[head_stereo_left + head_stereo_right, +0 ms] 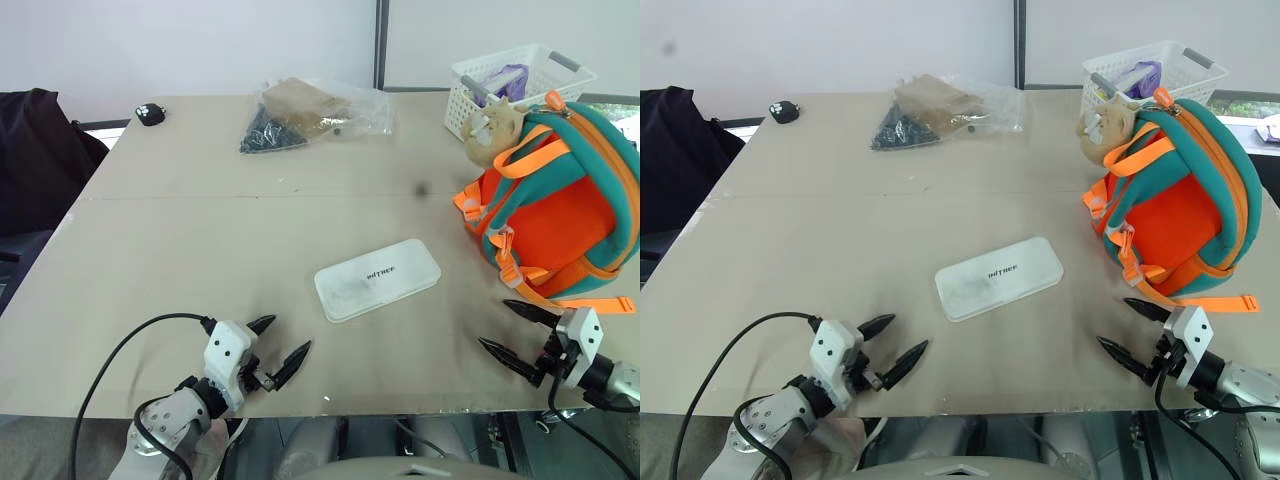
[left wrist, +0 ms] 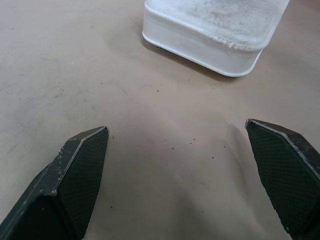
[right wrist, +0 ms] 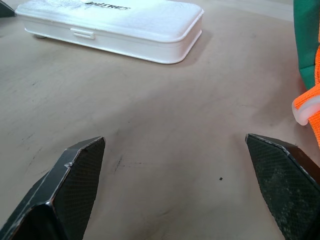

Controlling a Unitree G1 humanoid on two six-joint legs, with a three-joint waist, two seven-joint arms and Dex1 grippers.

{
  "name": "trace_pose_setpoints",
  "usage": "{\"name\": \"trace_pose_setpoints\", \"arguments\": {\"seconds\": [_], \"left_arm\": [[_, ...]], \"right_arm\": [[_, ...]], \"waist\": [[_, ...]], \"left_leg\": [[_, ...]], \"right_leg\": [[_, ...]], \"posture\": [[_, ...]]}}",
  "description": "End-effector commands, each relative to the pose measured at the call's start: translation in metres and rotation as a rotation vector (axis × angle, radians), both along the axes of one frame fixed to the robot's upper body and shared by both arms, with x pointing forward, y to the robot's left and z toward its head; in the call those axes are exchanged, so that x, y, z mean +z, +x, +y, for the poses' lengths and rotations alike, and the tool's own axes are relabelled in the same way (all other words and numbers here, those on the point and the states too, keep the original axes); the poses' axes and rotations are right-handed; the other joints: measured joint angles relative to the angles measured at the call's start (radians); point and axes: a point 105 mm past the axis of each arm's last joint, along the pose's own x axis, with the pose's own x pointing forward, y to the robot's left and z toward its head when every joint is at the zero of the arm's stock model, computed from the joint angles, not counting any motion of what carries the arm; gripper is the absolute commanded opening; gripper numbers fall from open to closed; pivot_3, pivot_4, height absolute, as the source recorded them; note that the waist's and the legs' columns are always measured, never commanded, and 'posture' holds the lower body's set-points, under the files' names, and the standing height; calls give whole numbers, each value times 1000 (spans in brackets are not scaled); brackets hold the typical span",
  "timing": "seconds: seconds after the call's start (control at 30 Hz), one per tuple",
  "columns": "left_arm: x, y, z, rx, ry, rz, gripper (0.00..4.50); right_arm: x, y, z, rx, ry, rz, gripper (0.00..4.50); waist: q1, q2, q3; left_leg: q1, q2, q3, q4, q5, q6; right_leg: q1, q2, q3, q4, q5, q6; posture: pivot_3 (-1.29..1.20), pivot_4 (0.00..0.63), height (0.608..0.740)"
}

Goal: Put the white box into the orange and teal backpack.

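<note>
1. White plastic, flat and rounded at the corners: in the left eye view the white box (image 1: 377, 279) lies flat near the middle of the tan table (image 1: 180, 240), its long axis running diagonally, the far end angled toward the robot's right. Small dark lettering on its lid is too small to read surely.
2. To the right of the box, apart from it, the orange and teal backpack (image 1: 560, 210) stands with orange straps hanging and a tan plush toy (image 1: 495, 128) at its top. Behind it sits a white lattice basket (image 1: 520, 80). A clear plastic bag (image 1: 310, 112) and a small black object (image 1: 150, 114) lie at the far side.
3. Near the front edge, the left gripper (image 1: 278, 346) and right gripper (image 1: 517, 335) both hover with jaws spread apart, holding nothing.
4. The left wrist view shows the box's rounded corner ahead of the spread black fingers (image 2: 75, 175).
5. The right wrist view shows the box lengthwise, its latch side facing the camera, and the backpack's teal edge with an orange strap.
</note>
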Motion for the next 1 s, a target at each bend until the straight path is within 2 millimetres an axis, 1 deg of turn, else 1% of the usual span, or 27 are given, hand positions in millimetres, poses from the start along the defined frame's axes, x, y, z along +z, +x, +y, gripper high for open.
{"name": "trace_pose_setpoints", "arguments": {"seconds": [0.03, 0.57, 0.63, 0.7, 0.8, 0.83, 0.87, 0.97, 1.0], "left_arm": [[-1, -1, 1, 2, -6, 5, 4500], [7, 3, 12, -1, -33, -3, 4500], [8, 2, 12, -7, -73, 28, 4500], [14, 2, 11, -5, -153, 59, 4500], [32, 4, 11, 20, -435, 187, 4500], [36, 5, 11, 22, -490, 217, 4500], [40, 9, 12, 41, -567, 262, 4500], [47, 24, 15, 78, -652, 336, 4500], [51, 27, 12, 58, -704, 364, 4500]], "right_arm": [[7, 2, 3, 4, -10, -38, 4439], [4, 5, 8, 24, -16, -26, 4439], [6, 6, 10, 29, -11, -32, 4439], [11, 8, 13, 39, -5, -46, 4439], [32, 19, 24, 37, 37, -80, 4439], [36, 21, 26, 37, 40, -82, 4439], [40, 26, 27, 23, 44, -72, 4439], [54, 48, 32, -65, 13, -84, 4439], [61, 54, 37, -71, 16, -112, 4439]], "waist": [[0, 0, 0], [-1, -1, 1], [0, -1, 1], [-1, -1, 1], [-4, 0, 2], [-4, 0, 2], [-4, 0, 2], [-2, 0, 2], [-2, 0, 2]], "left_leg": [[0, 0, 0, 0, 0, 0], [0, 0, 0, 0, 0, 0], [0, 0, 0, 0, 0, 0], [0, 0, 0, 0, 0, 0], [0, 1, 0, 0, 0, 0], [0, 1, 0, 0, 0, 0], [0, 1, 0, 1, 0, 0], [0, 1, -2, 1, 0, 0], [0, 0, -2, 1, 0, 0]], "right_leg": [[0, 0, 0, 0, 0, 0], [0, 0, 0, 0, 0, 0], [0, 0, 0, 0, 0, 0], [0, 0, 0, 0, 0, 0], [0, 0, 0, 0, 0, 0], [0, 0, 0, 1, 0, 0], [0, 0, 0, 1, 0, 0], [0, 1, -2, 2, 0, 0], [0, 1, -2, 2, 0, 0]], "posture": [[0, 150, 740], [0, 150, 740], [0, 150, 740], [0, 150, 740], [0, 150, 740], [0, 150, 740], [0, 150, 740], [0, 150, 740], [0, 150, 740]]}}
